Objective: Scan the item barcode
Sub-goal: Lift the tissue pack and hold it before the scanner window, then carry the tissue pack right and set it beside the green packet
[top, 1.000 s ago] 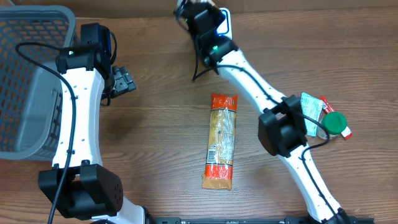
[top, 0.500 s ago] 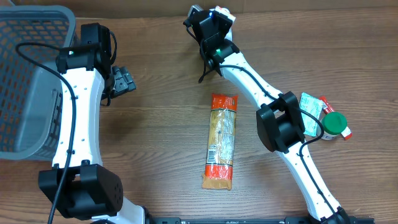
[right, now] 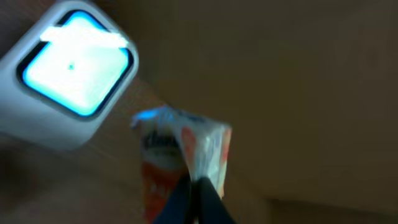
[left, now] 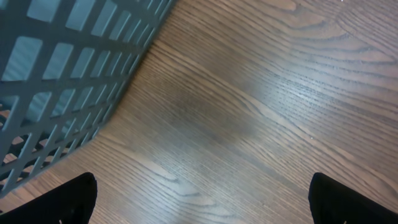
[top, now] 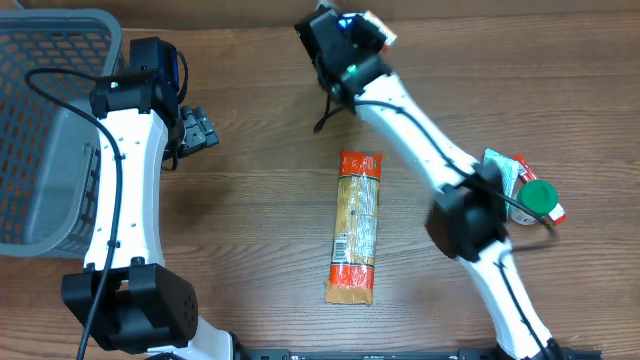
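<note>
The right gripper (right: 196,200) is closed on a small packet (right: 186,148), white with orange-red print. It pinches the packet at its lower edge, and the packet stands up from the dark fingers. The wrist picture is blurred, so the print cannot be read. Up and to the left of the packet is the scanner (right: 69,70), a white housing with a bright, blue-white window. Packet and scanner are near each other but apart. From above, this arm reaches to the far edge of the table (top: 250,270), a little right of the middle. The left gripper (top: 198,131) is fully open and holds nothing. Its two fingertips (left: 73,199) stand wide apart over bare wood, just beside the grey mesh basket (top: 45,120), which fills the far left corner. A long package (top: 358,225), brown with orange ends, lies flat near the middle of the table, its length running from the far side to the near side. At the right edge lie some sachets (top: 500,168) and a round green cap (top: 538,197), close together.
</note>
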You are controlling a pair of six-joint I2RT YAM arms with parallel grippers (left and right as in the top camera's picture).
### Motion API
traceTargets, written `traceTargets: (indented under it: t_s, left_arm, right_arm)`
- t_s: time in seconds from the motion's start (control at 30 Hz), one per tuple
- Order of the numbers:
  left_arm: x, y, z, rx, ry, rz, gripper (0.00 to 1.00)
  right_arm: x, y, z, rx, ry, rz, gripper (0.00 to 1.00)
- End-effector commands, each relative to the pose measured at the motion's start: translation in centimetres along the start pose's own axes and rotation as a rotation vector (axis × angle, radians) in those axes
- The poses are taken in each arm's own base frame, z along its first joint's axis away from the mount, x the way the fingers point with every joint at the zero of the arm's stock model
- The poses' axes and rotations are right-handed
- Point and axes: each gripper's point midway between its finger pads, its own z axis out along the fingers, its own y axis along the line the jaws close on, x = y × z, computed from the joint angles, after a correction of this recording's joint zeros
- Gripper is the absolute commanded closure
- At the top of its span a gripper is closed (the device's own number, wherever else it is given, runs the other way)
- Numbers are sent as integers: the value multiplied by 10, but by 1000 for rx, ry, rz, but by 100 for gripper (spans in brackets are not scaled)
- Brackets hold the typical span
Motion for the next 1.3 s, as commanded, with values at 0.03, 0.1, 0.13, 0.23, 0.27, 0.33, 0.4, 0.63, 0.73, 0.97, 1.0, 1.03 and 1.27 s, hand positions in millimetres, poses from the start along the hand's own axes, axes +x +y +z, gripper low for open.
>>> traceTargets:
  t_s: [0.03,0.1,0.13,0.23,0.27,0.33,0.4,0.63,0.73,0.97,1.0,1.03,1.27]
  left_arm:
    - [-4,0,-4,6,-12,17,0]
    - [-4,0,-4,6,-12,17,0]
    - [-4,0,-4,6,-12,17,0]
    - [-4,0,-4,6,-12,17,0]
    - [-4,0,-4,6,-12,17,0]
    - [-4,0,-4,6,-12,17,0]
    - [-4,0,-4,6,-12,17,0]
    - [-4,0,-4,6,-12,17,0]
    - [-4,0,-4,6,-12,17,0]
    - [-4,0,-4,6,-12,17,0]
    - [-4,0,-4,6,-12,17,0]
    - [-4,0,-4,6,-12,17,0]
    - [-4,0,-4,6,-12,17,0]
  right_arm:
    - [24,-80,-99,-246,-27,502,96]
    - [71,-70,-113,-420,146,598,96]
    - [90,-67,-114,-464,227,625,96]
    - [142,-53,-108,-569,466,680,96]
    - [149,-46,-104,-618,504,696,96]
    - [166,-34,-94,-682,587,723,96]
    - [195,-26,-79,-673,695,721,96]
    - [288,9,-54,-640,1025,700,96]
    - [307,24,-44,-637,1062,697,85]
    - [310,29,-36,-621,1039,701,54]
    - [309,25,-38,-618,1032,705,54]
    - [306,21,-42,-618,1019,710,54]
    - [231,-5,-112,-769,705,784,54]
